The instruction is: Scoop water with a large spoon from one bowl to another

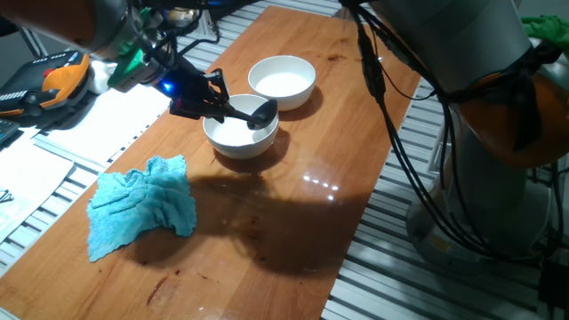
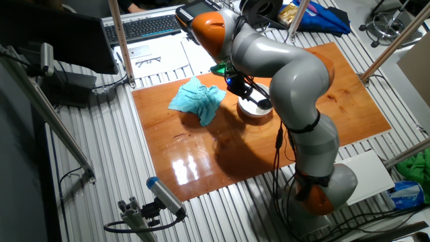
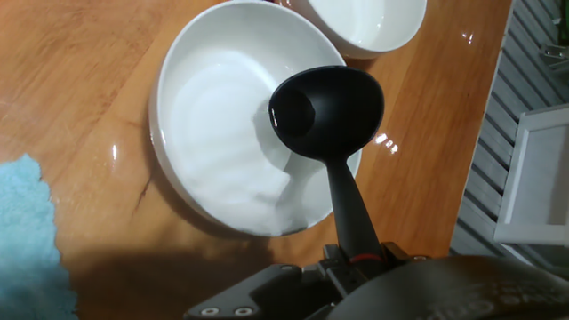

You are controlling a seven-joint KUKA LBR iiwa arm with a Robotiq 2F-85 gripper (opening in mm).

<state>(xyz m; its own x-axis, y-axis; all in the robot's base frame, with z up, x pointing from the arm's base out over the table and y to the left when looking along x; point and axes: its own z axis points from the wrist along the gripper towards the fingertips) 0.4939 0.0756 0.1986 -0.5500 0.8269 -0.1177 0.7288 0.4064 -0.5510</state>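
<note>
One fixed view: gripper (image 1: 213, 96) is clamped on the handle of the large spoon (image 1: 253, 116), scoop hanging over the near bowl (image 1: 240, 138) at its far rim. Second bowl (image 1: 282, 80) sits just beyond, nearly touching. Blue cloth (image 1: 142, 204) lies near the front-left of the table (image 1: 293, 231), well clear of the path betw. bowls.

Other fixed view: arm covers most of it; only the near bowl (image 2: 255, 109) and cloth (image 2: 196, 99) show, spoon too small to read.

Hand view: scoop of the spoon (image 3: 324, 111) sits above the bowl's right rim (image 3: 169, 80), level, w/ what looks like a little water (image 3: 293, 111) glinting inside, though hard to be sure. The spoon is stiff, light plastic; long handle means any wrist tilt spills, so hold stays low on the handle, scoop kept flat. Bowls look breakable and could slide if the rim is nudged. Nothing blocks the short hop to the other bowl (image 3: 364, 22).
</note>
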